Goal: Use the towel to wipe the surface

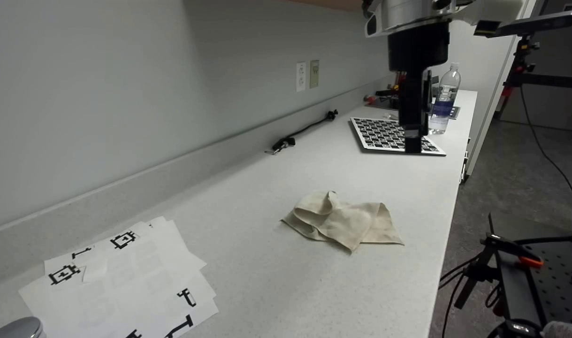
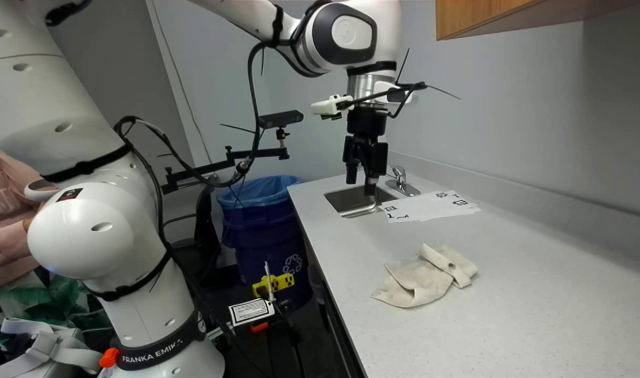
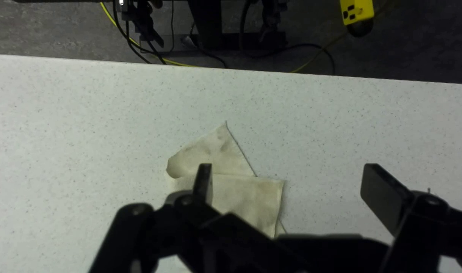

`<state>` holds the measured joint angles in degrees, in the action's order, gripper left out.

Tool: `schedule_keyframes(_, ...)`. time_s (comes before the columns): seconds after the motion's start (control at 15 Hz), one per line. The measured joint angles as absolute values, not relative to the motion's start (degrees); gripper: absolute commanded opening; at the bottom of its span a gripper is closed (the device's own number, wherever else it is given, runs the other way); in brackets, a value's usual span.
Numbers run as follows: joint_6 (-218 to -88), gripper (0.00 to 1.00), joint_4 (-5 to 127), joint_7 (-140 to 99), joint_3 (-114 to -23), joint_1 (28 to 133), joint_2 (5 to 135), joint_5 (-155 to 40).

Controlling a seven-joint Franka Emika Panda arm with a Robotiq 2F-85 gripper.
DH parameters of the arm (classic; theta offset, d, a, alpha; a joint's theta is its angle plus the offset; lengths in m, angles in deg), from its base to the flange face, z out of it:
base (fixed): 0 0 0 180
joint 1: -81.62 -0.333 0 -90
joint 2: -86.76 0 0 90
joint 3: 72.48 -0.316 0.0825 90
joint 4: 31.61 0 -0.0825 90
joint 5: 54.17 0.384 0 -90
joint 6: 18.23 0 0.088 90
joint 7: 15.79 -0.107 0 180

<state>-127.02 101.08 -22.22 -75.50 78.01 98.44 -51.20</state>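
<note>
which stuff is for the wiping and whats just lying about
For the job: crumpled beige cloth towel, speckled white countertop, black two-fingered tool

Seemingly unrelated: flat white paper sheets, flat black-and-white checkered board, clear plastic bottle with blue label

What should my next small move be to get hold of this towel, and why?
I'd probably nudge the gripper sideways toward the towel before lowering it: the jaws stand wide apart, but in the wrist view one overlaps the towel while the other shows against the counter, so the approach looks off-centre.
</note>
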Motion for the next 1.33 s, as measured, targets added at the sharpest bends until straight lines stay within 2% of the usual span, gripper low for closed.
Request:
schedule_keyframes(0.8,-132.0,1.00,91.7,-18.7,-71.6,81.4,78.6,-49.8)
schedule_keyframes(1.33,-131.5,1.00,91.0,-21.3,-71.8,81.1,78.2,-52.3)
